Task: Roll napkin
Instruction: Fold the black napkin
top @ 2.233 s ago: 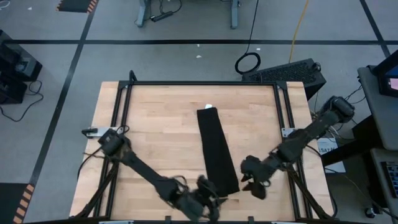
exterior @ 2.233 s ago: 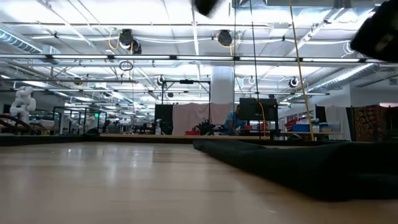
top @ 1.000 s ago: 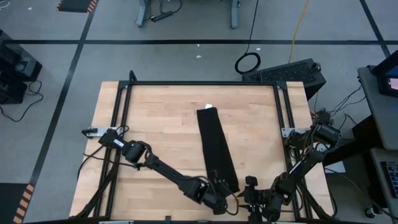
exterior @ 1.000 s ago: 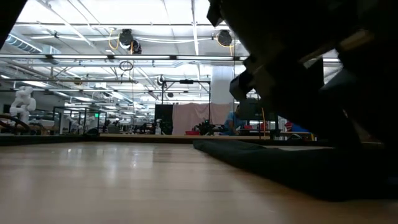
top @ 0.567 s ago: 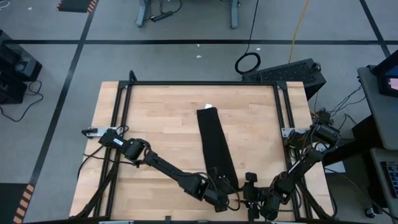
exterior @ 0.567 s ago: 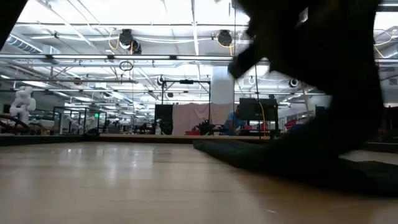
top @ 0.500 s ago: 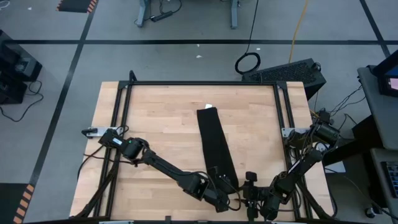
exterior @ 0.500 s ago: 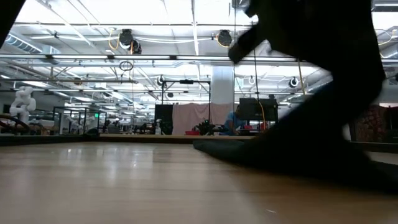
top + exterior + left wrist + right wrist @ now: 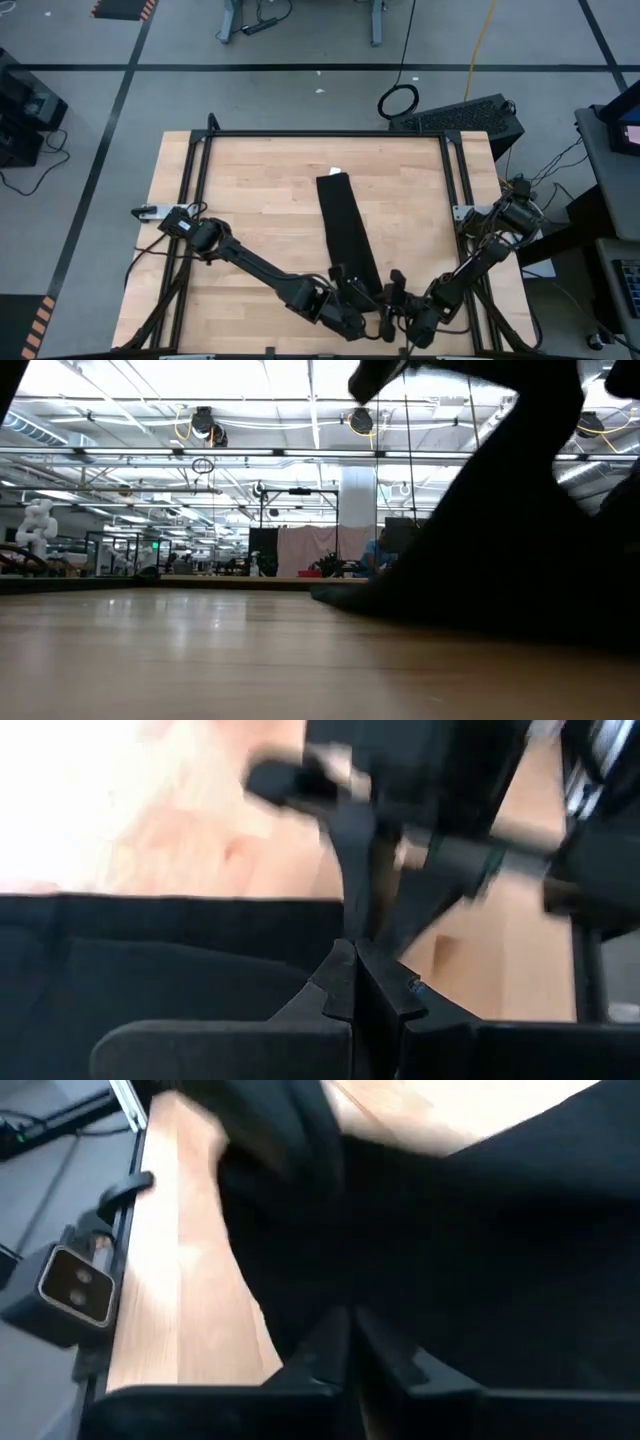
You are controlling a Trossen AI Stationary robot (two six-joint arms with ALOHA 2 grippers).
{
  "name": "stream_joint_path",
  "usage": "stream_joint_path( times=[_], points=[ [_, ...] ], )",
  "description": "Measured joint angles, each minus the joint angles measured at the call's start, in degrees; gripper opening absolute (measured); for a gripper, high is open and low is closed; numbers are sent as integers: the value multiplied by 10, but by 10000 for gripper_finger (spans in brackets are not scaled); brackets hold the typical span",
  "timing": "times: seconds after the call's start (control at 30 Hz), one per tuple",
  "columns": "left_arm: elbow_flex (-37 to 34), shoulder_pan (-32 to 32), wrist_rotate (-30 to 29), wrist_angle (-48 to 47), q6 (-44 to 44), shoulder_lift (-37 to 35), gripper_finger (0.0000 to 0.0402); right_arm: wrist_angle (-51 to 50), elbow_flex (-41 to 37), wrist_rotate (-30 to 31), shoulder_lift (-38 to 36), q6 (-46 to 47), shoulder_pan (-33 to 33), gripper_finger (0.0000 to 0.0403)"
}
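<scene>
The napkin is a long black strip of cloth lying down the middle of the wooden table, with its white tag at the far end. Both grippers meet at its near end. My left gripper comes in from the left and my right gripper from the right, and each is shut on the cloth. The left wrist view shows the shut fingers at the cloth's edge, with the right arm beyond them. In the low view, dark cloth and arms fill the right side, and the flat part of the napkin lies behind them. My left gripper pinches the napkin's near-end edge at its left corner between its two fingers, slanting down from the table's left. The cloth there is raised off the wood; the rest lies flat toward the far side. My right gripper pinches the napkin's near end at its right side between its two fingers, slanting down from the right. Black cloth fills the view ahead of the fingers, so I cannot tell whether they hold one layer or several.
Bare wood lies to the left and right of the napkin. A black metal frame runs round the tabletop. A mount with a camera stands at the table's edge near my right arm.
My left gripper has come down a little, and the napkin's near end has come up off the table in its grip and drawn a little toward the far side. The far end with the tag has stayed put. My right gripper has moved left to the napkin's near end and has rolled.
</scene>
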Motion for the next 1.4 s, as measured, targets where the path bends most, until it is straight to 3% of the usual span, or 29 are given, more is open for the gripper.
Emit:
stream_joint_path(
  times=[0.2,0.43,0.73,1.4],
  points=[
    [1,4,-2,5,0,-9,4,120,0,-3,49,-27,-14,13],
    [1,4,-7,31,-1,-8,4,144,4,-16,98,-15,-31,4],
    [1,11,-32,110,-1,-4,4,194,30,-18,133,-86,-38,1],
    [0,-10,13,103,-6,-4,4,-8,30,-101,45,-56,-14,4]
  ],
)
